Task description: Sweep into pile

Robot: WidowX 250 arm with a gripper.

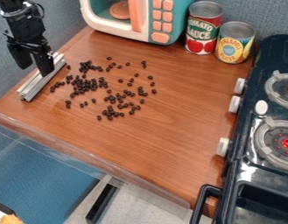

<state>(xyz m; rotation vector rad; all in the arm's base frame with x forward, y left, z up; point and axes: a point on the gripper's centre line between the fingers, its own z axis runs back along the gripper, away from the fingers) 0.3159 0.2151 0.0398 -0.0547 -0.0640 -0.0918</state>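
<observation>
Dark beans, scattered. Gripper: fingers well apart, grip on metal bar unclear. Risk: skewed sweep, outliers slipping past bar's ends.

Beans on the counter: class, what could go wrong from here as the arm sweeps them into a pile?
The beans are widely scattered, so some might slip past the ends of the narrow metal bar and be left out. The end effector is at the bar, beside the wall, so the bar could catch there. A hard push toward the counter's front edge might send beans over it.
</observation>
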